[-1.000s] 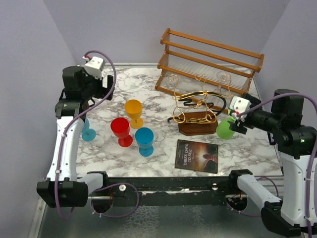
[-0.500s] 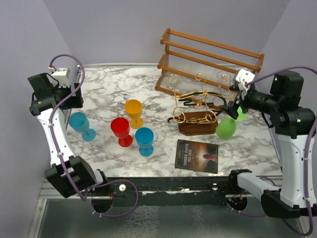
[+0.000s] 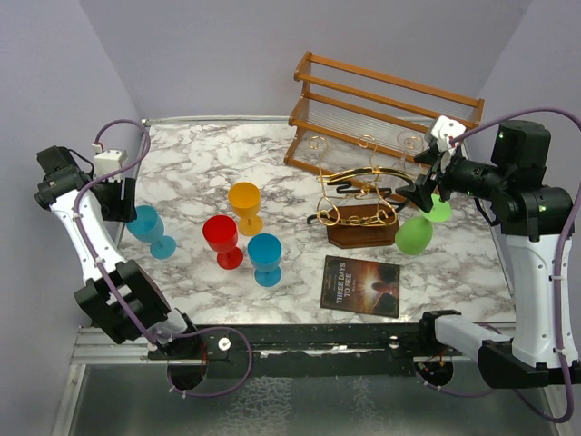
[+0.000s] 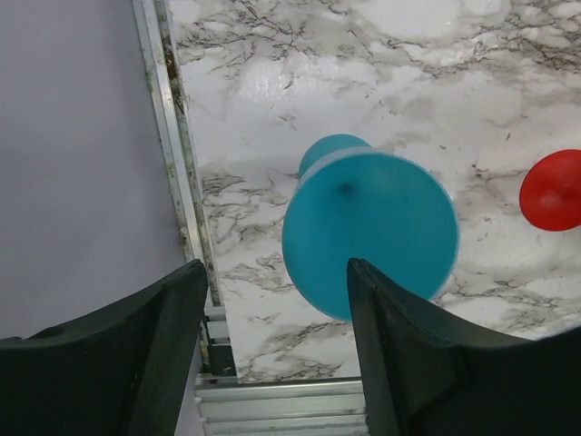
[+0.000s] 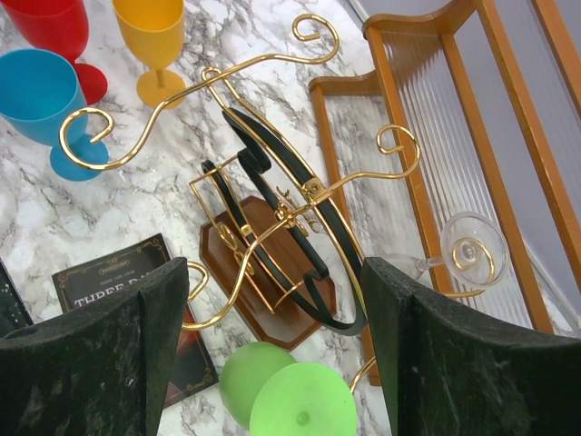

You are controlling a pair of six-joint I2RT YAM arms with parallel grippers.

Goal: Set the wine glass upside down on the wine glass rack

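Observation:
A green wine glass (image 3: 415, 235) hangs upside down, foot (image 5: 304, 407) uppermost, at the right end of the wine glass rack (image 3: 359, 236), a stand of gold wire curls and a black bar on a brown base (image 5: 272, 313). My right gripper (image 3: 425, 191) (image 5: 274, 265) is open just above the glass, touching nothing. At the far left my left gripper (image 3: 125, 207) (image 4: 274, 265) is open above a teal glass (image 3: 145, 224) (image 4: 368, 232), which stands on the marble beside the table's left rail.
Yellow (image 3: 245, 204), red (image 3: 222, 240) and blue (image 3: 265, 256) glasses stand mid-table. A dark book (image 3: 361, 285) lies in front of the rack. An orange-brown slatted shelf (image 3: 386, 109) fills the back right. A clear glass (image 5: 472, 243) sits by a gold curl.
The right gripper rose a little up and back from the green glass. The left arm swung out to the left table edge, its jaws narrowing a little.

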